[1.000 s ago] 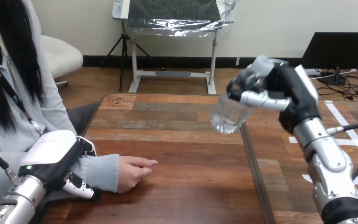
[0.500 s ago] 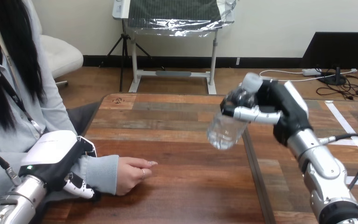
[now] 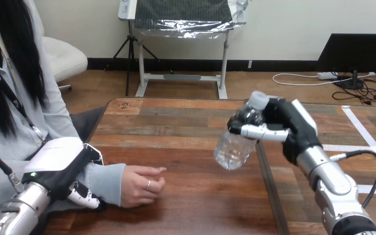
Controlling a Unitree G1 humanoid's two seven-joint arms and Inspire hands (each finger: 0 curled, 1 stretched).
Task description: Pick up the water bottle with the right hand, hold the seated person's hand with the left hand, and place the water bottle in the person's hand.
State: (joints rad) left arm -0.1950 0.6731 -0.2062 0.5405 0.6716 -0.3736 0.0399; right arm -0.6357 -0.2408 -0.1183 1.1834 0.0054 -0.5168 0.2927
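A clear water bottle [image 3: 237, 139] with a white cap hangs tilted above the table's middle, cap up and to the right. My right hand [image 3: 286, 125] is shut on its upper part, fingers curled round it. At the left, the person's hand [image 3: 142, 185] rests on the table, loosely curled. My left hand [image 3: 61, 169] lies over the person's sleeved forearm just behind the wrist, its fingers curled round the sleeve. The bottle is well to the right of the person's hand and higher.
The wooden table [image 3: 191, 122] has a dark seam [image 3: 267, 181] running front to back, right of centre. Bare wood lies between the person's hand and the bottle.
My right hand has carried the bottle down and to the left, toward the person's hand. The left hand stays on the forearm; the person's hand has shifted slightly.
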